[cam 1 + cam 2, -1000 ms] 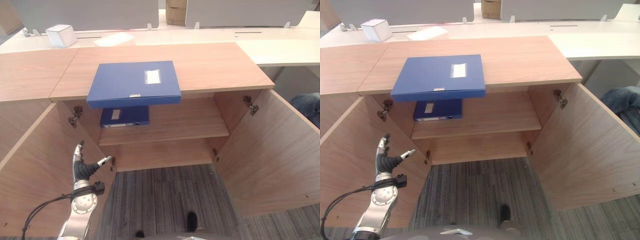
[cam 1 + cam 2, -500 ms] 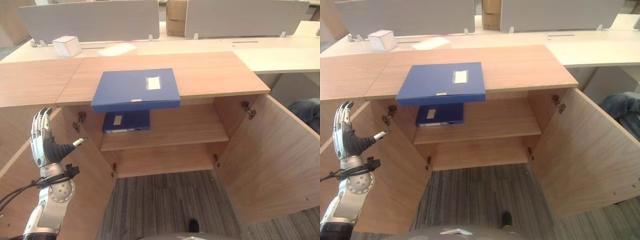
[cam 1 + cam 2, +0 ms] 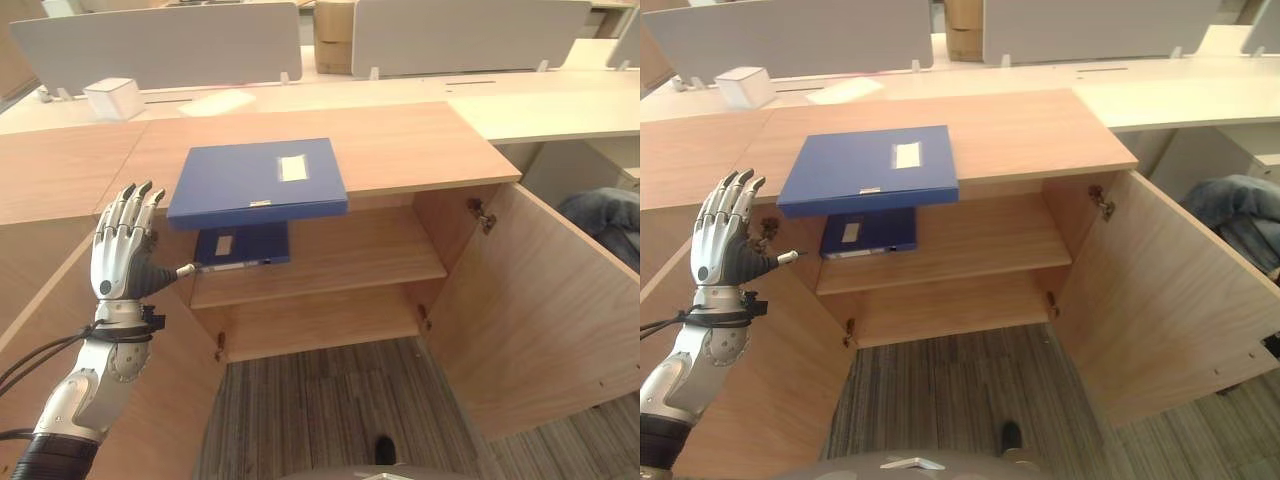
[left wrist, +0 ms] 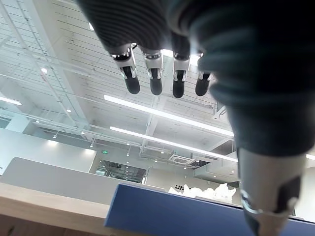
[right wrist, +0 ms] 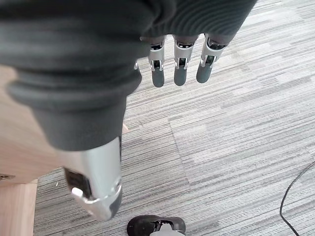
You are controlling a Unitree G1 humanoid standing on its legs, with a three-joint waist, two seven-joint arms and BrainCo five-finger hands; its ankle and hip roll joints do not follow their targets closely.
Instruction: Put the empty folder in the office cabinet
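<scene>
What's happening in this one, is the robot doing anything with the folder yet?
Not yet. A blue folder lies flat on top of the cabinet, its front edge overhanging the open compartment. A second blue folder sits on the shelf inside. Both doors are open. The left robot hand is raised beside the left door with straight fingers, holding nothing and short of the folder. The right robot hand hangs open over the carpet.

Bright, even office light from above. Long ceiling lamps (image 4: 167, 115) glare white in the left wrist view. Cabinet (image 3: 330, 250) inside sits in soft shade under its top; blue folder (image 3: 258, 182) casts shadow at 6 o'clock. Close-up hand covers look dark, blurred.
</scene>
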